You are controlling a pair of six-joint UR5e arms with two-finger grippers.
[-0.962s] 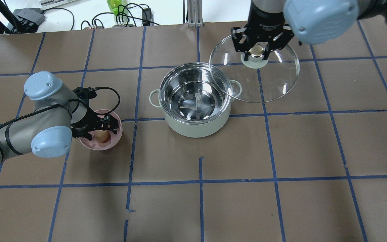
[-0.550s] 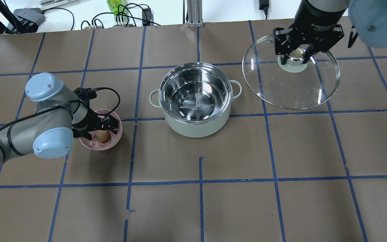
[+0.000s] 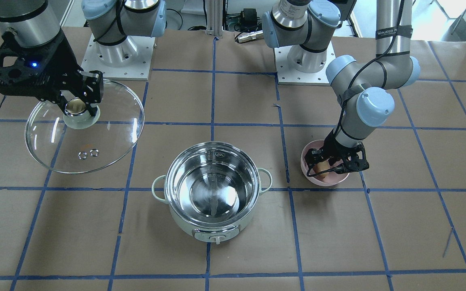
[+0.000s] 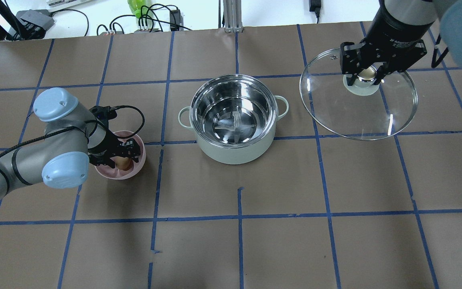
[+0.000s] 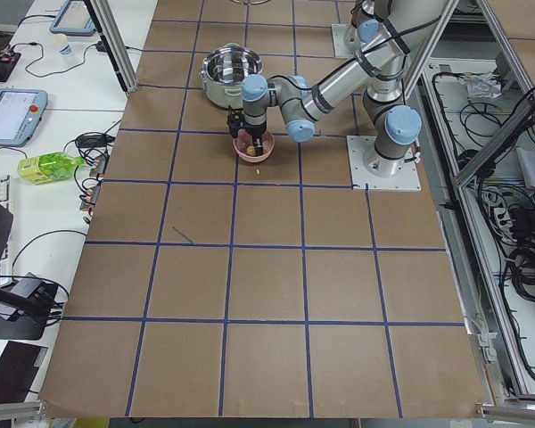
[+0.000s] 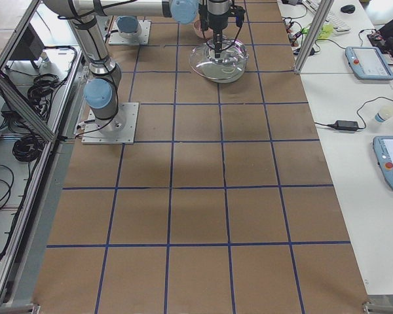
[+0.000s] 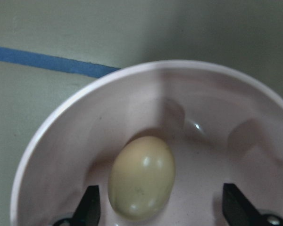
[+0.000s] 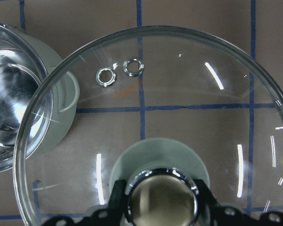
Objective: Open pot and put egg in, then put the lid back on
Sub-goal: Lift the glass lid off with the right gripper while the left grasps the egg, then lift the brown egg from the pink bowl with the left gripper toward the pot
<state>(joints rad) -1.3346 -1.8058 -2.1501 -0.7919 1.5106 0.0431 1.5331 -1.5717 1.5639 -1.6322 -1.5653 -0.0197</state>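
Note:
The pot [image 4: 235, 152] stands open at mid table, its steel inside empty; it also shows in the front view [image 3: 233, 226]. The egg [image 7: 141, 176] lies in a pink bowl [image 7: 61, 132] to the pot's left [image 4: 122, 162]. My left gripper [image 7: 162, 209] is open and reaches down into the bowl, one finger on each side of the egg [image 3: 321, 167]. My right gripper [image 4: 366, 74] is shut on the knob [image 8: 162, 197] of the glass lid [image 4: 359, 108]. It holds the lid about level above the table, to the right of the pot [image 3: 91, 133].
The pink bowl [image 4: 134, 172] sits about a tile left of the pot. The table is brown paper with a blue tape grid. Cables and a green bottle [image 4: 136, 8] lie beyond the far edge. The arm bases [image 3: 115, 52] stand at the robot's side.
My right gripper has carried the lid rightward, from overlapping the pot's right rim to clear of it. The left gripper has stayed in the bowl around the egg.

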